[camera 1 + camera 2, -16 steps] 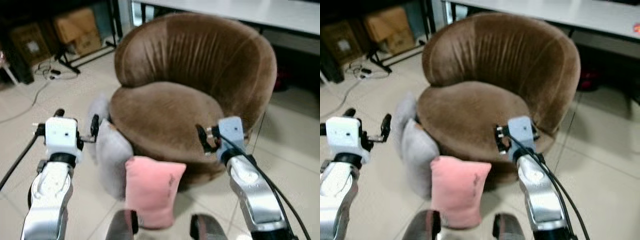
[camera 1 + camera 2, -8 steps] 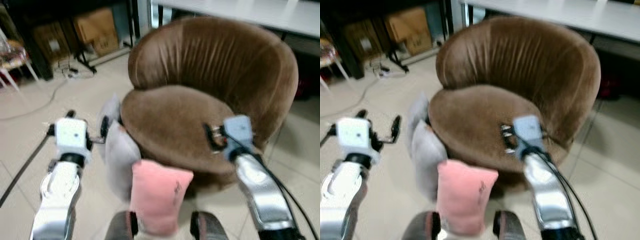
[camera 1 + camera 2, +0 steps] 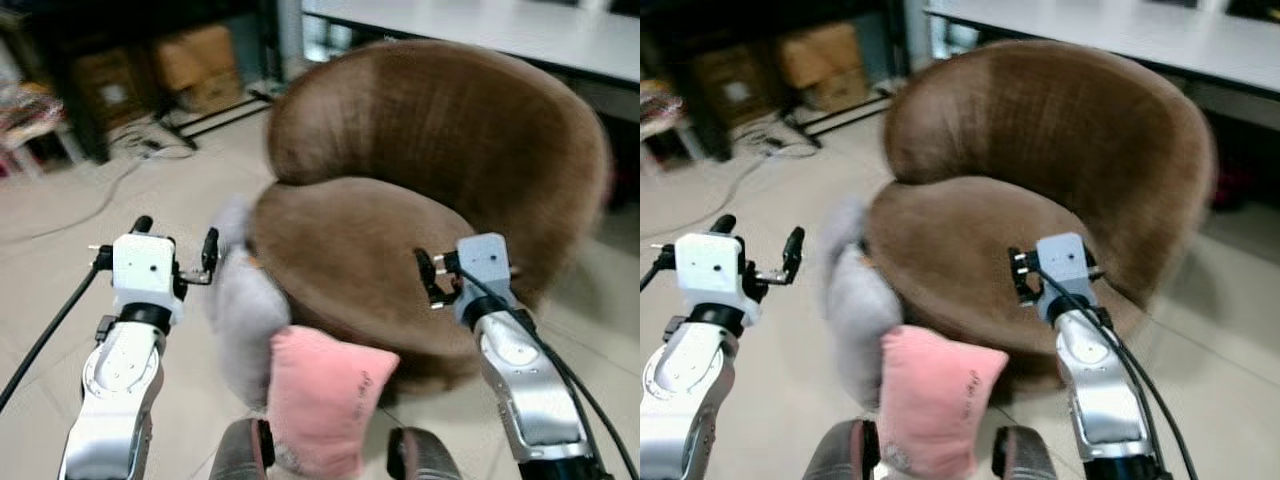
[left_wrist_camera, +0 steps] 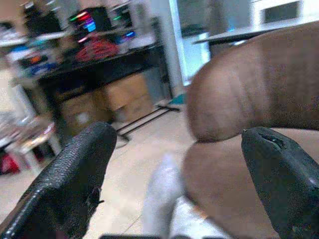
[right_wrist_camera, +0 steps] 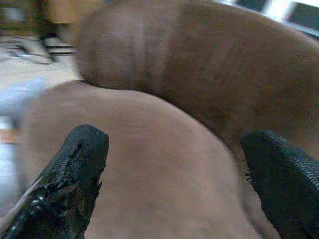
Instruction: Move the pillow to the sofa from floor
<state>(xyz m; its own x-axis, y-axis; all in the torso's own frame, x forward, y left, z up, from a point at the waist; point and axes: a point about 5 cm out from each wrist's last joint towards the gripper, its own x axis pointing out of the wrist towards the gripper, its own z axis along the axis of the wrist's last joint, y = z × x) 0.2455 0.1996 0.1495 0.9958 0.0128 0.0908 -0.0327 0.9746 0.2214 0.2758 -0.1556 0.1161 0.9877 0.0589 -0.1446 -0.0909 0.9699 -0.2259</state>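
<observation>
— What do we see of the pillow [image 3: 325, 400]?

— We see a pink one, soft and roughly rectangular, standing on edge on the tiled floor [image 3: 60, 250] and leaning against the front of the sofa [image 3: 400, 200]. Its upper corners are rounded, and a small dark mark sits near its upper right part; we cannot read it. It stands low in the head views, between our two arms and just above the robot's feet.

— And next to it?

— A grey cushion [image 3: 245, 305], paler and plumper, is wedged between the pink one and the sofa's left flank. The two touch. We also catch it in the left wrist view, pale against the floor.

— The sofa itself?

— A round brown tub chair with a curved back, covered in velvety fabric. Its seat is bare.

— Where are our grippers?

— The left gripper [image 3: 172, 242] is raised over the floor, left of the grey cushion, its fingers spread apart and holding nothing. The right gripper [image 3: 1018, 277] hangs above the seat's front right part; its wrist view shows its two fingers wide apart with the brown seat between them.

— Anything behind?

— Cardboard boxes [image 3: 195, 65] under dark shelving, and a cable [image 3: 95, 200] trailing across the tiles. Everything is somewhat blurred.
</observation>
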